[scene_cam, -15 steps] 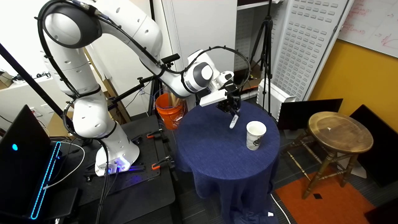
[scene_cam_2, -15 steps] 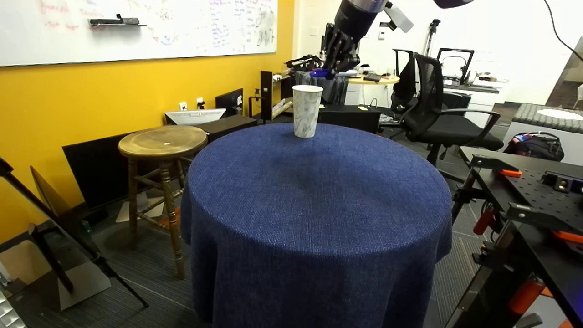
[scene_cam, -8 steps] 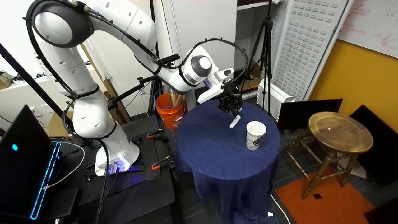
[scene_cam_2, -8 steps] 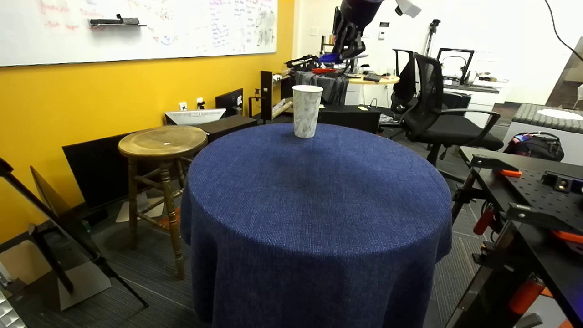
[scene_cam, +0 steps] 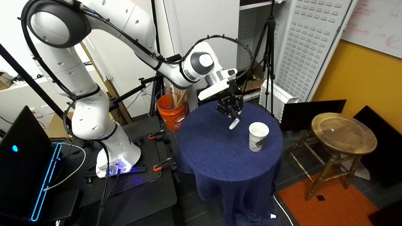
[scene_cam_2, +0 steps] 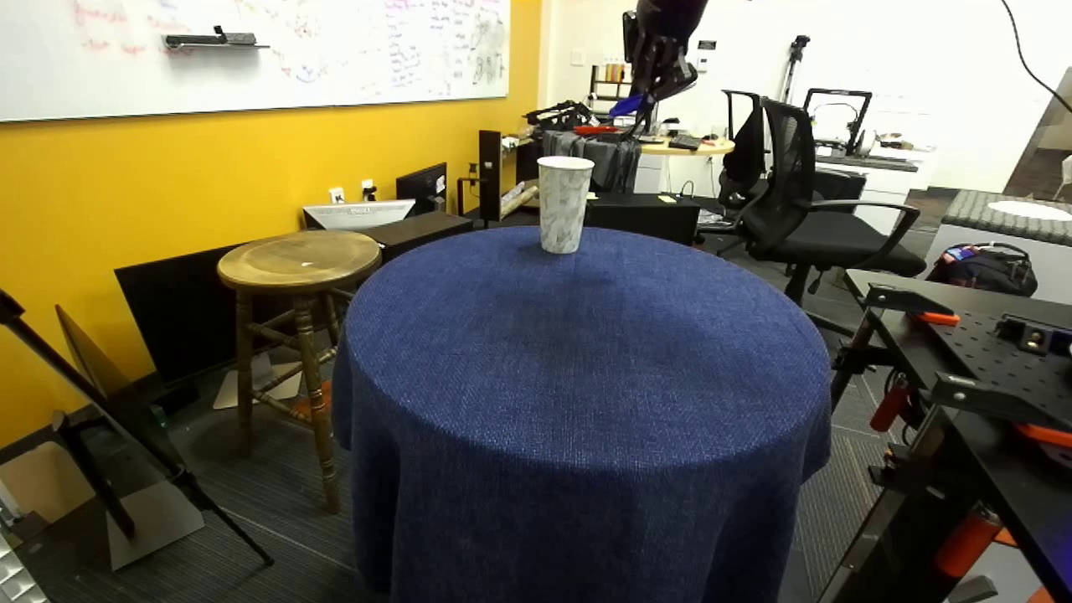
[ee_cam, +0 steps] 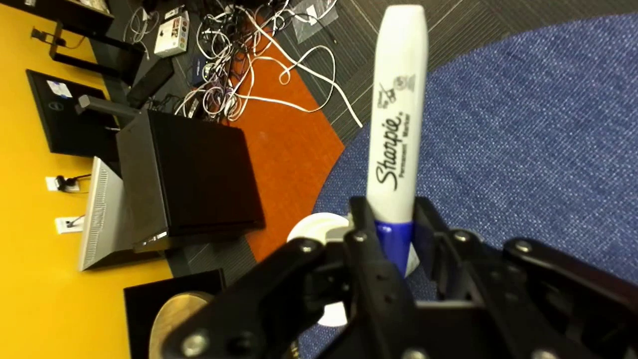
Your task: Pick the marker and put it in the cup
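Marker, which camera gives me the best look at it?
The wrist view: the marker looms large there, held by the fingers, its lettering sharp enough to read. In both exterior views it is small and unreadable, showing mainly its white barrel or its blue end.

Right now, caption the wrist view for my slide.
Black robot hand gripping a slim white and blue Sharpie marker above woven blue cloth, a white paper cup partly hidden behind.
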`<action>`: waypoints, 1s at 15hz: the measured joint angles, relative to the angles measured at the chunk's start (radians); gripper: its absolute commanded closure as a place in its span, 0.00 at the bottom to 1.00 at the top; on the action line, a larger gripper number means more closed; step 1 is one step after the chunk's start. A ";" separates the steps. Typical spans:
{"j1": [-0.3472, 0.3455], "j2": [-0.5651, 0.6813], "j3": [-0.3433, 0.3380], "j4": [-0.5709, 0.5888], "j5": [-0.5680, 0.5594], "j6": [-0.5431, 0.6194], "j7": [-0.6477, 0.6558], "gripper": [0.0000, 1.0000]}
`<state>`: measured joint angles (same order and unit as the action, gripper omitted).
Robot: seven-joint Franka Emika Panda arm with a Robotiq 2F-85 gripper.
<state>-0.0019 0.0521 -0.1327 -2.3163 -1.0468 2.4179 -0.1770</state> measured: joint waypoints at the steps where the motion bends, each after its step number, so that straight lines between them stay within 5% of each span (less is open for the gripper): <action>1: -0.005 -0.002 0.003 0.004 0.011 -0.024 -0.033 0.94; 8: -0.020 0.013 0.020 0.081 0.015 -0.249 -0.179 0.94; 15: -0.022 0.178 0.025 0.229 -0.074 -0.286 -0.252 0.94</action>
<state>-0.0240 0.2300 -0.1076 -2.0876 -1.1212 2.1319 -0.4295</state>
